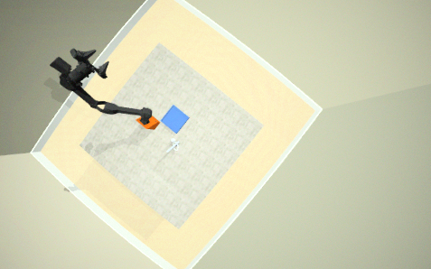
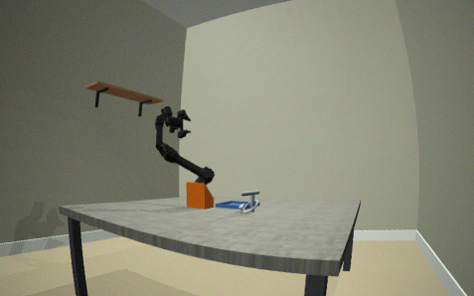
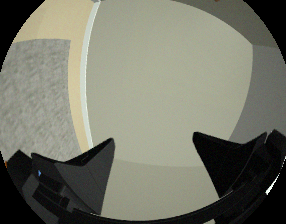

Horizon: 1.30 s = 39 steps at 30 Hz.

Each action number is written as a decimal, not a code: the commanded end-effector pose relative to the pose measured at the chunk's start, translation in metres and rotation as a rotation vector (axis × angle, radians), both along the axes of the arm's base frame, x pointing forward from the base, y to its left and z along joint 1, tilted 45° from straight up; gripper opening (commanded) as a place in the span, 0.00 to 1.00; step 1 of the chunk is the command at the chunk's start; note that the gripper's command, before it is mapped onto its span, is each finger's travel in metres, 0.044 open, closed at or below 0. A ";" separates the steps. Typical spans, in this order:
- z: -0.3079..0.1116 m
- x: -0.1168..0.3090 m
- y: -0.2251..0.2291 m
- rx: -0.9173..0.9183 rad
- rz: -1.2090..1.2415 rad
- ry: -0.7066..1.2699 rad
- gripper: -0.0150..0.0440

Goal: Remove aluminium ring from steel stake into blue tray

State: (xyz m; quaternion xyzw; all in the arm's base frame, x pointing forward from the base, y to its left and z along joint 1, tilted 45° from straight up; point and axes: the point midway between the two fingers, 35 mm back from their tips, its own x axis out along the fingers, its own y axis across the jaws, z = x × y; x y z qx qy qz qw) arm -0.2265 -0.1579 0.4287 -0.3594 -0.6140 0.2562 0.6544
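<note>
Jaws [image 1: 101,61] [image 2: 188,126]: spread wide, holding nothing, raised above counter [image 1: 211,131] [image 2: 272,233] [image 3: 34,95]
Ring [image 1: 173,142] [image 2: 244,208]: around stake [image 1: 172,146] [image 2: 252,200], tilted
Tray [image 1: 175,119] [image 2: 228,204]: near stake, ringless

the raised arm [image 1: 120,109] [image 2: 159,131] holds its open tool [image 1: 99,61] [image 2: 188,125] [image 3: 155,140] sideways.

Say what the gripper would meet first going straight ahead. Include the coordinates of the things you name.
Probably the pale beige wall [image 1: 338,45] [image 2: 292,99] [image 3: 164,85] beyond the open gripper [image 1: 101,57] [image 2: 190,125] [image 3: 155,140]; nothing shows between them, though how far off it lies is unclear.
</note>
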 end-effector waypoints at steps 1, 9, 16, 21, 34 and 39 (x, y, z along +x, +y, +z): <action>0.000 0.000 0.000 0.000 0.000 0.000 0.89; 0.027 0.022 0.045 -0.066 0.000 0.128 0.59; 0.056 0.062 0.103 -0.133 0.004 0.306 0.59; 0.070 0.097 0.142 -0.168 0.005 0.436 0.59; 0.066 0.197 0.220 -0.260 -0.047 0.753 0.59; 0.058 0.240 0.248 -0.261 -0.060 0.893 0.59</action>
